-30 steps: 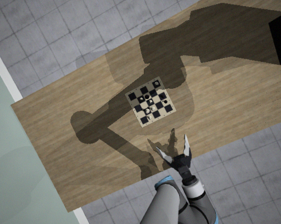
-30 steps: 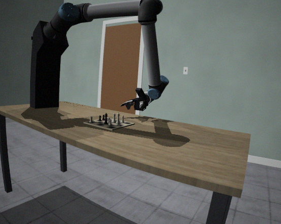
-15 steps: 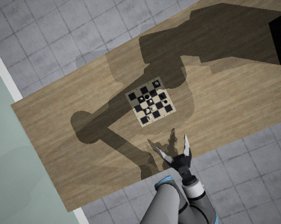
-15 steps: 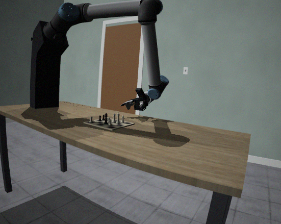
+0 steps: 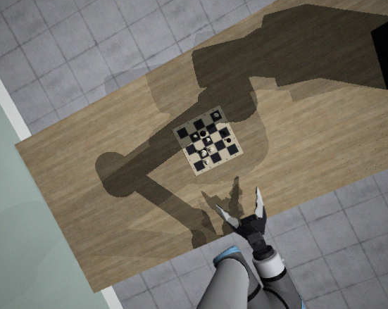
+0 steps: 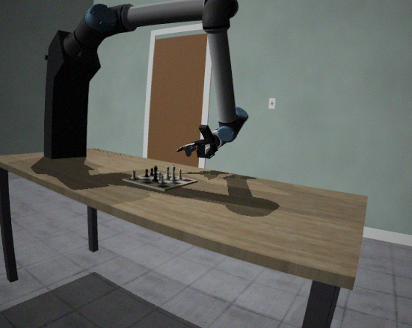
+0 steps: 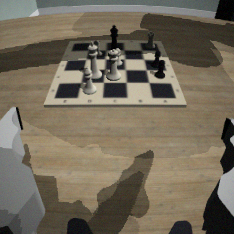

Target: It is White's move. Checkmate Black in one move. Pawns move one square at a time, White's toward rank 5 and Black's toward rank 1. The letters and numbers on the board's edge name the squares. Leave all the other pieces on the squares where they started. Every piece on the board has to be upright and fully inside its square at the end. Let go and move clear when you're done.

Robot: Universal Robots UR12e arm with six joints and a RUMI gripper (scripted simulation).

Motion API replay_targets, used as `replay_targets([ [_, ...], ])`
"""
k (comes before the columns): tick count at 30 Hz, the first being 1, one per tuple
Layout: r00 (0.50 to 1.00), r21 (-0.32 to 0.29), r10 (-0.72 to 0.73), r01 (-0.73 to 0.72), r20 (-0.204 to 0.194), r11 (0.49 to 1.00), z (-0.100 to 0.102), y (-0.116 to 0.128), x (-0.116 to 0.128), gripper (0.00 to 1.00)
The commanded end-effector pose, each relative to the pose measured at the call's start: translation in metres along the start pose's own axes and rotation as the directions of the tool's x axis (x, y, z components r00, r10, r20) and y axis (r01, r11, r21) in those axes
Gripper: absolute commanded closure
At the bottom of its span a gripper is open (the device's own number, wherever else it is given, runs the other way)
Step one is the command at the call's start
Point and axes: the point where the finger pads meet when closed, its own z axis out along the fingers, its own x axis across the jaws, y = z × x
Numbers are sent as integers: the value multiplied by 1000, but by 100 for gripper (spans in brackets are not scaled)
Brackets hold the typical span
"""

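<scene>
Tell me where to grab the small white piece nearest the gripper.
Grip the small white piece around its narrow neck, under the round head, coming straight down from above. It stands upright, and a taller white piece stands close behind it, so a sideways approach would likely knock that one.

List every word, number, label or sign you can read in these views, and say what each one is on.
No text reads clearly in any view.
Chessboard edge: small dark marks along the near border in the wrist view, too small and blurred to read as letters.
Chessboard side borders: nothing legible.
Wall plate beside the door: blank, no lettering visible.
Arm and claw: no brand or label visible.
</scene>
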Motion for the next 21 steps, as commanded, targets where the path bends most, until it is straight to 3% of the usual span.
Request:
replay_targets([
  [1, 1000, 0, 1, -1, 0, 1000, -8, -25, -1, 0],
  [11, 1000, 0, 1, -1, 0, 1000, -21, -65, -3, 0],
  [21, 1000, 0, 1, -1, 0, 1000, -21, -65, -3, 0],
])
